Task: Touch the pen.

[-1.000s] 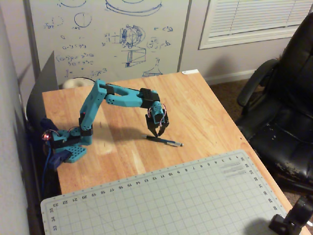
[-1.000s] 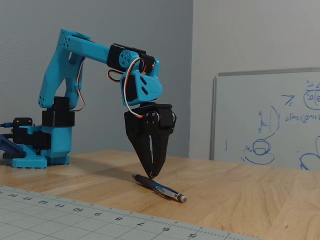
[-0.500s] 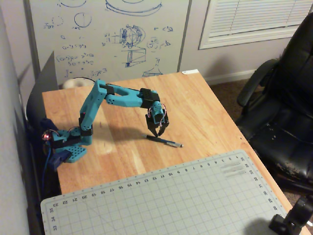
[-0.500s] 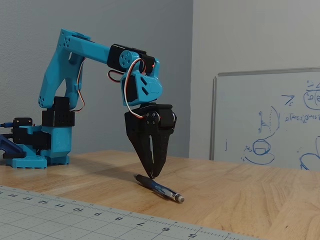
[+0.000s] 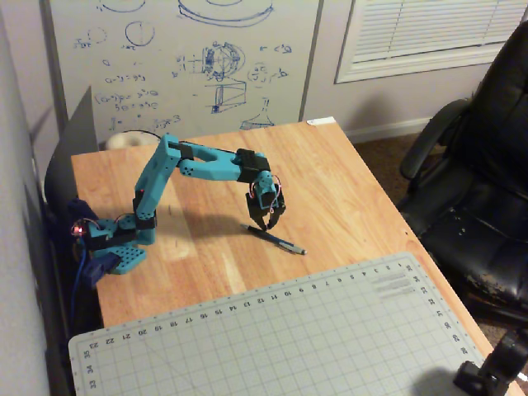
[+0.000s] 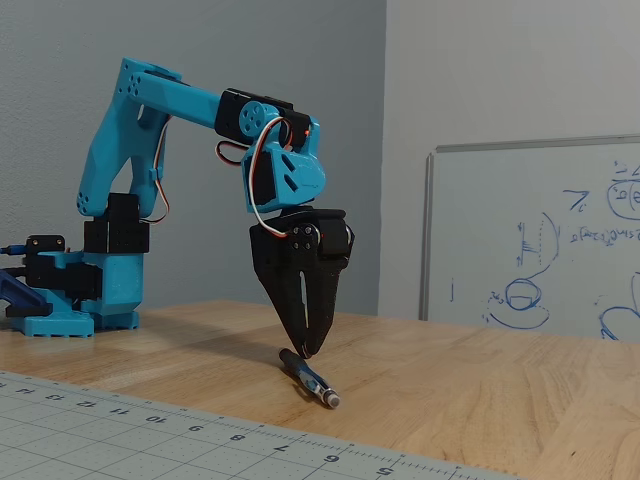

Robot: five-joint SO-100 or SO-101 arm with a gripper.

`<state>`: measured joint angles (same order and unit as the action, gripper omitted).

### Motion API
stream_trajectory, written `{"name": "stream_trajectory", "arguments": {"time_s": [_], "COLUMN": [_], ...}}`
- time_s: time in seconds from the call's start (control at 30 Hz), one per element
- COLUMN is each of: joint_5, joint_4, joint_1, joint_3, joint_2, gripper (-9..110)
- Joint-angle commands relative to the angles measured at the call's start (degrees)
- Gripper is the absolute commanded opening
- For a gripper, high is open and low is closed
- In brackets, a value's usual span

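On the wooden table [image 5: 346,177], seen from the high fixed view, the pen [image 5: 279,241] lies flat near the middle of the bare wood, its length running from about 10 o'clock to 4 o'clock, with the pale rear at the 4 o'clock end. The gripper [image 5: 258,226] points down at the pen's 10 o'clock end, and the blue arm [image 5: 202,162] reaches out from its base at 9 o'clock. From this height the black fingers merge into one dark wedge, so contact with the pen cannot be judged.

At table level, the low fixed view fills that in. The gripper [image 6: 309,353] hangs vertical with its two fingers drawn together to a single point, no gap visible at the tips. That point sits just above the dark writing end of the pen [image 6: 308,378], touching or nearly so; which of the two I cannot tell. The pen's bluish-grey section and metallic rear angle toward 4 o'clock, toward the camera.

Only the high view shows the green cutting mat [image 5: 272,330] spreading at 6 o'clock, the office chair [image 5: 478,190] at 3 o'clock and a wide stretch of the whiteboard [image 5: 181,58] at 11 to 12 o'clock. The low view catches just the mat's ruled edge [image 6: 150,440] and a corner of the whiteboard [image 6: 540,240].
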<state>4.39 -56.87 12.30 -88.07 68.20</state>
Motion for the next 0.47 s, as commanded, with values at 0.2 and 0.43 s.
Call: {"name": "stream_trajectory", "arguments": {"time_s": [0.2, 0.43], "joint_5": [0.1, 0.1], "joint_4": [0.4, 0.4], "joint_1": [0.8, 0.8], "joint_3": [3.8, 3.8], "joint_2": [0.9, 0.9], "gripper": [1, 1]}}
